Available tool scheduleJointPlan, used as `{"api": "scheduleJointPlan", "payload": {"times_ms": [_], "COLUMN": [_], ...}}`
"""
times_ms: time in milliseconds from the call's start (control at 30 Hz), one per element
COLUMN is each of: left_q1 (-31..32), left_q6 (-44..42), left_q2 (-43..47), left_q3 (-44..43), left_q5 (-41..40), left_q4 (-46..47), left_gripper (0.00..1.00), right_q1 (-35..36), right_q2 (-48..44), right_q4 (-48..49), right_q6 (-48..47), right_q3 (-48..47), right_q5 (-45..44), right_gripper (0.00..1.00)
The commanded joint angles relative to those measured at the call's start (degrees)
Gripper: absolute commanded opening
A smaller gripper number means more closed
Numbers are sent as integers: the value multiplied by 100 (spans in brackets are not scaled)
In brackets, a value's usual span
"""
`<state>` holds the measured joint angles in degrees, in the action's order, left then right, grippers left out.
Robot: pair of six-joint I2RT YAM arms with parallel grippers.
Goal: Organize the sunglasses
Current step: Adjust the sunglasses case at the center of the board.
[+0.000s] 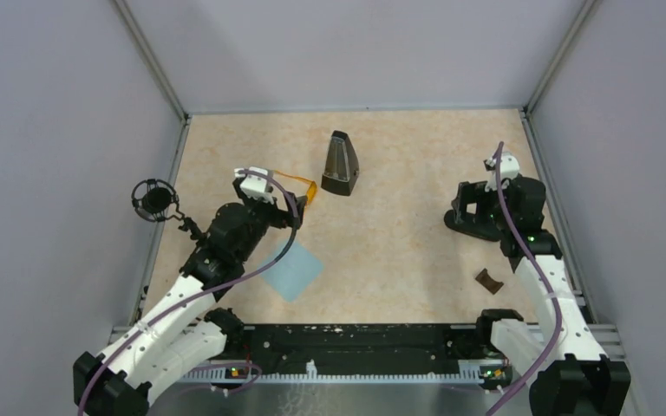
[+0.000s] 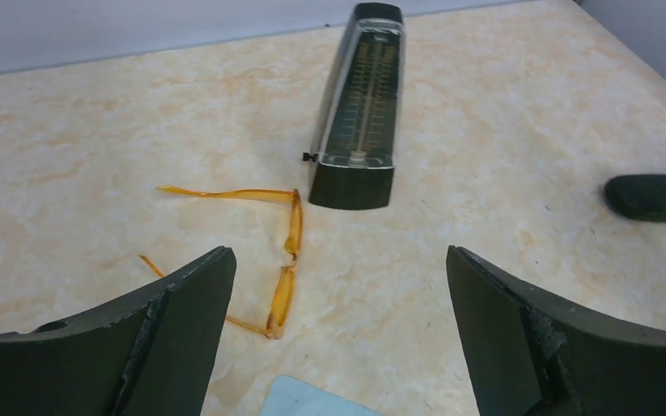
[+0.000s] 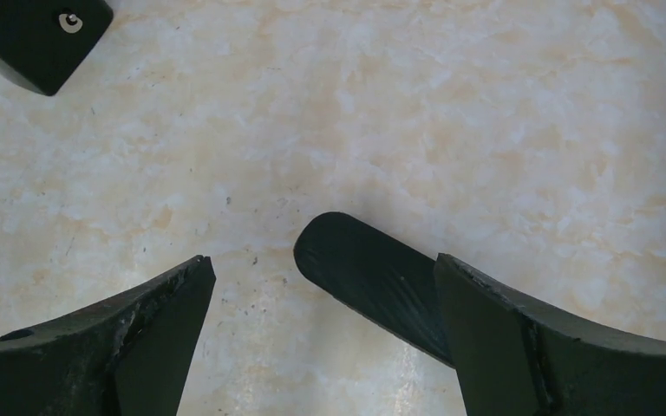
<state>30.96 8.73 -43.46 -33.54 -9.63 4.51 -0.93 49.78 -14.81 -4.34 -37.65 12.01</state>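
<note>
The sunglasses (image 2: pixel 284 260), orange with thin arms unfolded, lie flat on the tabletop; in the top view they (image 1: pixel 305 187) show just beyond the left wrist. My left gripper (image 2: pixel 338 260) hangs above the table, open and empty, with the sunglasses by its left finger (image 2: pixel 182 321). A black oblong case (image 3: pixel 368 276) lies under my right gripper (image 3: pixel 323 264), which is open; the case's rounded end pokes out from behind the right finger (image 3: pixel 520 338). The case (image 2: pixel 655 198) also shows at the right edge of the left wrist view.
A dark metronome (image 1: pixel 341 163) stands just beyond the sunglasses. A light blue cloth (image 1: pixel 293 270) lies beside the left arm. A small brown piece (image 1: pixel 488 280) sits near the right arm. A round black fixture (image 1: pixel 154 199) stands at the left table edge. Walls enclose the table.
</note>
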Motion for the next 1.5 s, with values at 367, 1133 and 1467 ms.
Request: {"api": "scheduleJointPlan", "payload": {"times_ms": [367,1133,1467], "left_q1": [601,723,846], "left_q6": [-302,-185,-231], "left_q2": [-718,-1486,-1525], "left_q3": [-471,-699,-666], "left_q5": [1302,2219,2488], "left_q4": [-75,-351,-303], "left_gripper": [99,99,99], "right_q1": [-30,-30,-30], "right_q2": [1898,4267,4812], "right_q4": [-931,-3345,-3371], "right_q6": [-1930,-4552,-5217], "right_q3": [-1559,-2995,-3073], "right_q5": [311,437,-84], "right_gripper": [99,99,97]}}
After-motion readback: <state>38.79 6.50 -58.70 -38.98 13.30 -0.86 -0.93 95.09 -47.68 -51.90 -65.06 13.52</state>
